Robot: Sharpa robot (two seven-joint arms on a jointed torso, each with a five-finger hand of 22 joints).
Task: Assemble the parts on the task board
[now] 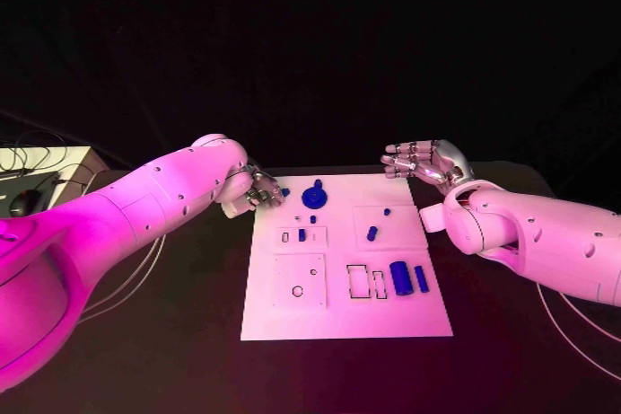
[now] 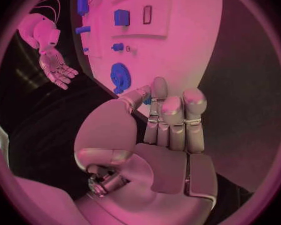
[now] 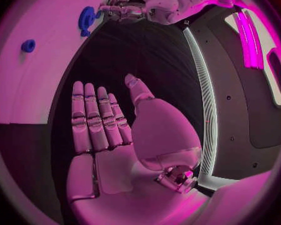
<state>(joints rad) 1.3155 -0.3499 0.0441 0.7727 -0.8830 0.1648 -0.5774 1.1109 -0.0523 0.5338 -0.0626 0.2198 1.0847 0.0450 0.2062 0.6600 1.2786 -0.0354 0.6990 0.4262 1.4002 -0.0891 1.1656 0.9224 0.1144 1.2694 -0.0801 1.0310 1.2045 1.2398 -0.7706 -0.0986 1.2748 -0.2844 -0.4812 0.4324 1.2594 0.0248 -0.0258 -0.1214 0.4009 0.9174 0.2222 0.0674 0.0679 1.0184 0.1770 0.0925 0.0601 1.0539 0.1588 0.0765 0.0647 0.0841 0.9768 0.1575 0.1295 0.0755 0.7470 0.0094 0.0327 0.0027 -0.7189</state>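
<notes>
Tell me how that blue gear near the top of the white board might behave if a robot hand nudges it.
The blue gear looks rigid and light, probably plastic. Being round and toothed, it may turn or slide rather than tip. Whether it sits on a peg on the task board is unclear.

You see the task board [image 1: 347, 320] at frame centre, the gear [image 1: 315, 197] at its top edge, two cylinders [image 1: 401, 277] lower right.
</notes>
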